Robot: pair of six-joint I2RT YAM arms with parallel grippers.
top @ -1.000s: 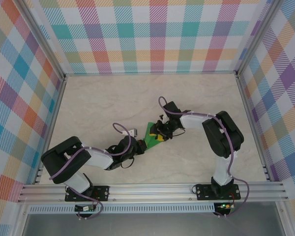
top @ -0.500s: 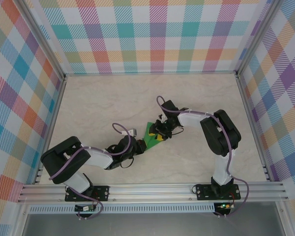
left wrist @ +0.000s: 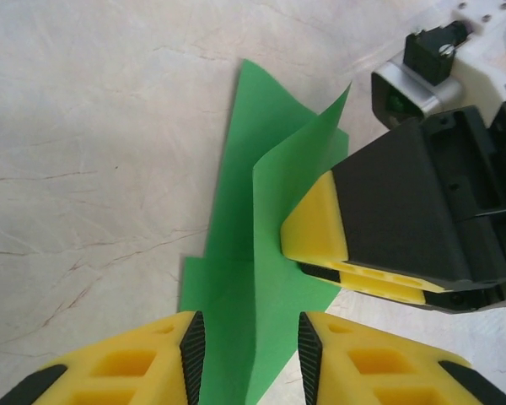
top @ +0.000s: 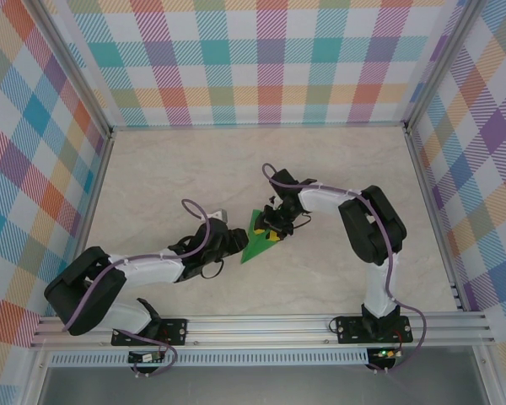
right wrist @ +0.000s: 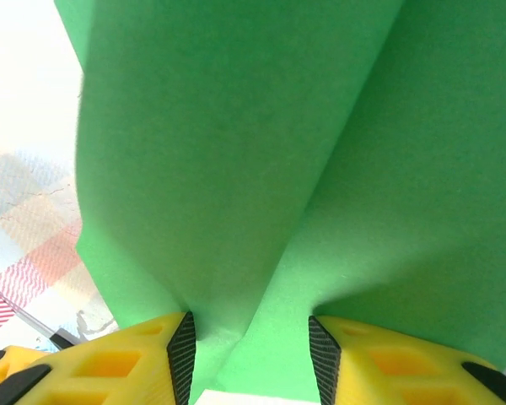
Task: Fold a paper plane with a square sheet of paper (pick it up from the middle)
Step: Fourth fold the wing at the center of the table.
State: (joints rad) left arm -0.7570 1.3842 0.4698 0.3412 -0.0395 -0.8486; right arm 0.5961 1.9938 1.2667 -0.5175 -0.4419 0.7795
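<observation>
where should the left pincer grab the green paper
Probably the raised flap of the square sheet of paper, at its near end, from the left arm's side: it stands up off the table, the rest lies flat, and the right pincer crowds the far end.

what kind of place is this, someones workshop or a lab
Likely a robot lab cell: plaid panels box in a marble-look table on an aluminium frame, with left arm and right arm bolted at its edge, handling green paper.
</observation>
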